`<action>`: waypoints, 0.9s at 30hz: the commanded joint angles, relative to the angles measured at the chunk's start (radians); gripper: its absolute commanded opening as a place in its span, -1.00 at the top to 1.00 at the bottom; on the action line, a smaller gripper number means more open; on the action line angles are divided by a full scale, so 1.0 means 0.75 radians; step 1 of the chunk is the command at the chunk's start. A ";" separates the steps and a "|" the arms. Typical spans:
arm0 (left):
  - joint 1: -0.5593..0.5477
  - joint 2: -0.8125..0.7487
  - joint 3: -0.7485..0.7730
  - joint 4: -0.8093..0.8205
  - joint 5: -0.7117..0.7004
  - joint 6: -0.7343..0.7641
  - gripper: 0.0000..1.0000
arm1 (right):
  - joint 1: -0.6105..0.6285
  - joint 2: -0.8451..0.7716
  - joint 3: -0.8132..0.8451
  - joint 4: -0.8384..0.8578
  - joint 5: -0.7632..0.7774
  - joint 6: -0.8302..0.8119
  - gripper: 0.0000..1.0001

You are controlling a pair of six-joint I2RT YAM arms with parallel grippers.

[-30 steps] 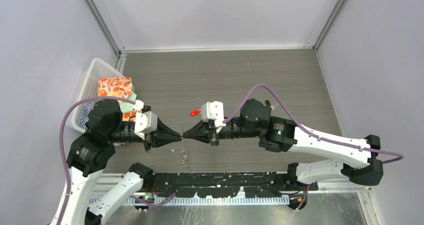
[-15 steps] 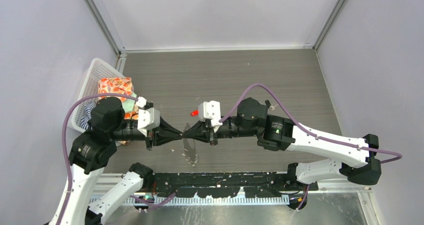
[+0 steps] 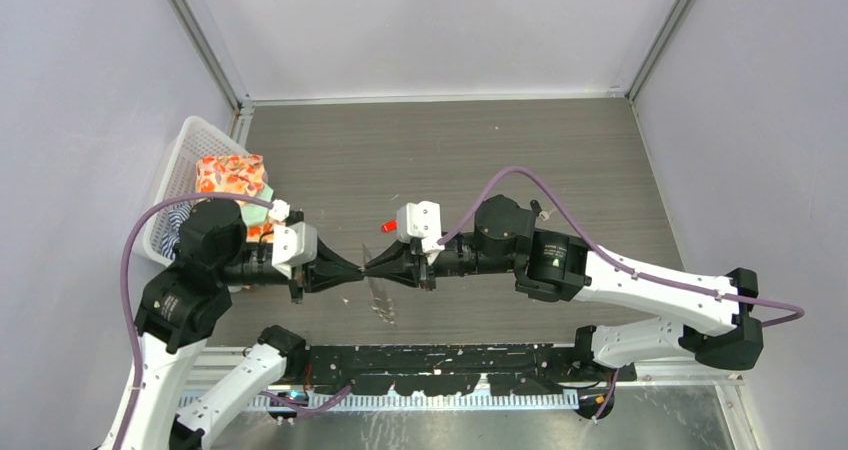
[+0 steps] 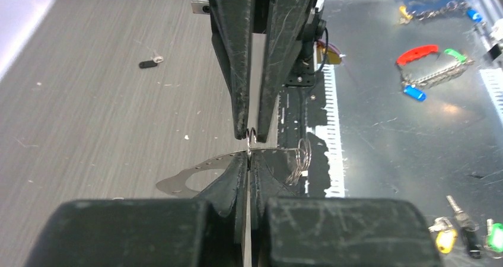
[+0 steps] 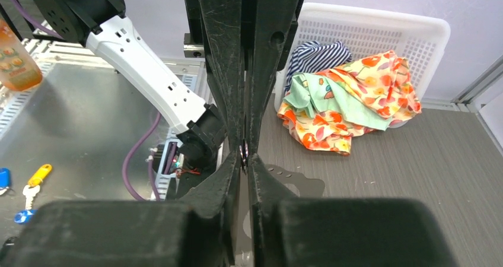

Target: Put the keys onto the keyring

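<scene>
A small key with a red head [image 3: 390, 226] lies on the table just beyond my right wrist. My left gripper [image 3: 357, 268] and right gripper [image 3: 369, 267] meet tip to tip above the table's front middle. Between them hangs the keyring [image 3: 380, 292], here a flat silver plate [image 4: 190, 175] with a large cut-out, small holes along its edge and thin wire rings [image 4: 301, 157] on one end. The left gripper is shut on its top edge, where a small ring [image 4: 251, 135] shows between the opening right fingertips. The plate hangs below the jaws in the right wrist view [image 5: 296, 184].
A white basket [image 3: 185, 165] of patterned cloths [image 5: 350, 95] stands at the table's left edge. On the metal shelf at the near edge lie coloured key bunches [image 4: 430, 65] [image 5: 29, 187]. A small dark tag [image 4: 148, 63] lies on the table.
The hanging plate has swung from showing its broad face to nearly edge-on. Both grippers have barely moved, still tip to tip. The red key has not moved.
</scene>
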 commanded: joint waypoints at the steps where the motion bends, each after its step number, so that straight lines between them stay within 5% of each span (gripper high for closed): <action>1: -0.002 -0.049 -0.015 0.037 0.012 0.130 0.99 | 0.007 -0.029 0.060 0.044 0.010 0.020 0.55; 7: -0.002 -0.101 -0.012 -0.039 -0.009 0.441 0.99 | 0.007 -0.159 0.017 0.038 0.083 0.005 0.01; 16: -0.002 -0.317 -0.187 -0.061 0.001 1.185 0.99 | 0.007 -0.259 -0.026 -0.065 0.256 -0.032 -0.10; 23: 0.000 -0.335 -0.208 -0.077 0.007 1.278 0.99 | 0.007 -0.259 -0.049 -0.071 0.322 -0.008 -0.11; 27: 0.000 -0.336 -0.210 -0.078 -0.001 1.225 0.99 | 0.007 -0.262 -0.059 -0.076 0.533 0.052 -0.12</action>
